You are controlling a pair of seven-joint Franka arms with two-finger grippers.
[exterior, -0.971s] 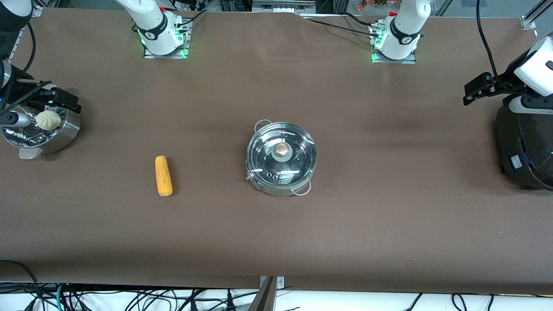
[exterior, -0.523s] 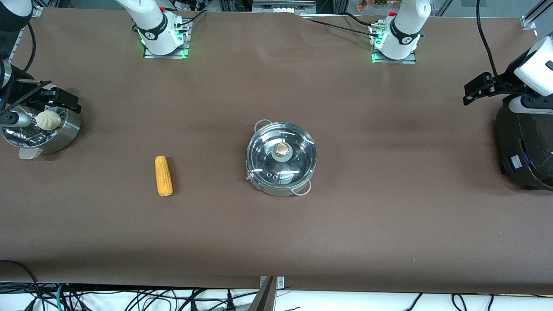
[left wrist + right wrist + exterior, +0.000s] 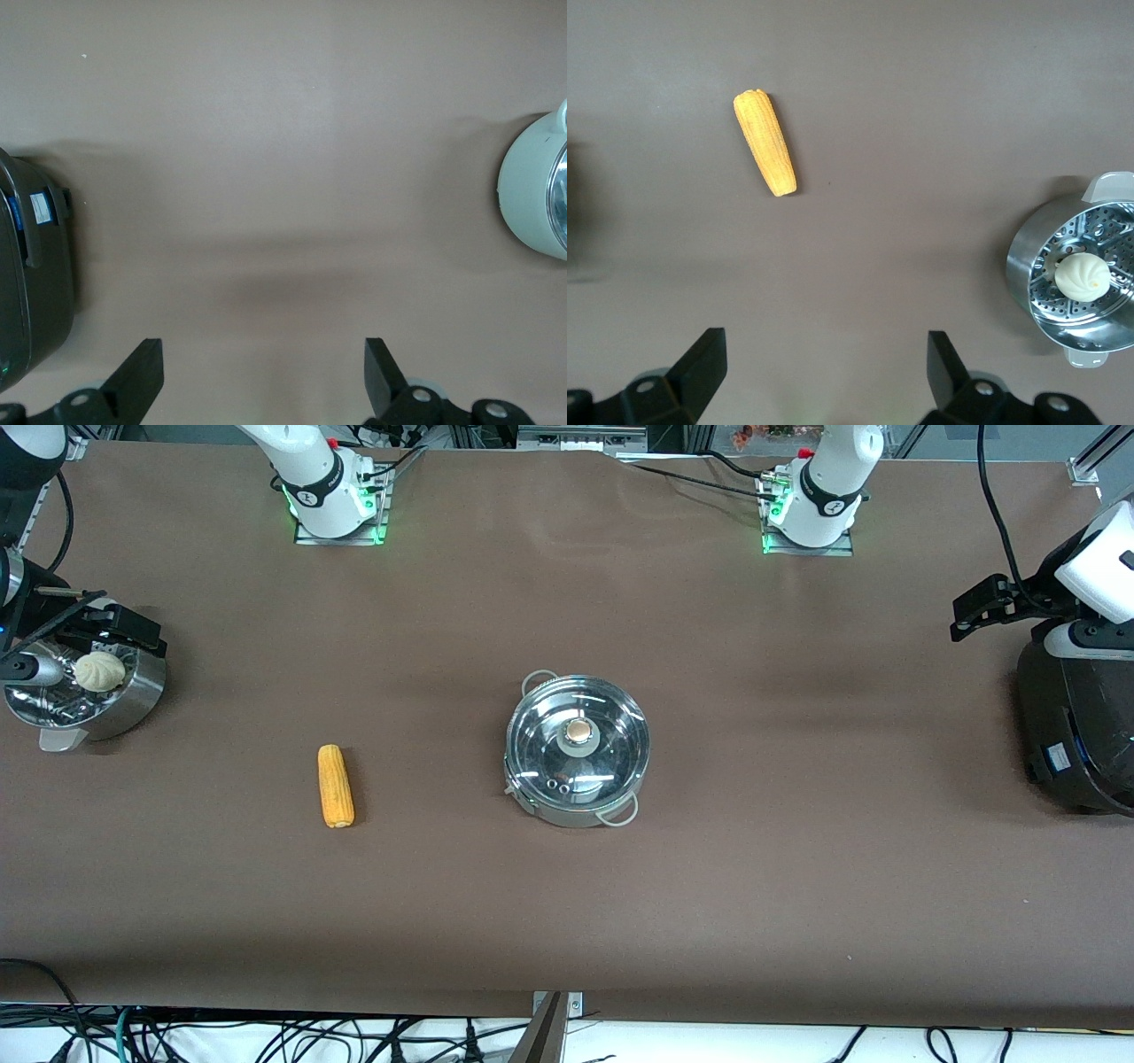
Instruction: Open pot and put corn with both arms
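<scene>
1. Lidded steel pot (image 3: pixel 577 749) sits mid-desk (image 3: pixel 797 886); corn cob (image 3: pixel 336 786) lies at its 9 o'clock, well apart.
2. Left gripper (image 3: pixel 264 376) hangs spread over bare desk between the black cooker (image 3: pixel 1076 726) and pot; right gripper (image 3: pixel 824 372), spread, over desk between the corn and steamer bowl (image 3: pixel 84 691).
3. Risks: small lid knob (image 3: pixel 578 732) may slip; the round cob may roll off-centre.

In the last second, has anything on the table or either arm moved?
Nothing has visibly changed. The pot keeps its lid on, the corn lies where it was, and both grippers, left and right, are open and empty as they wait above the table.
</scene>
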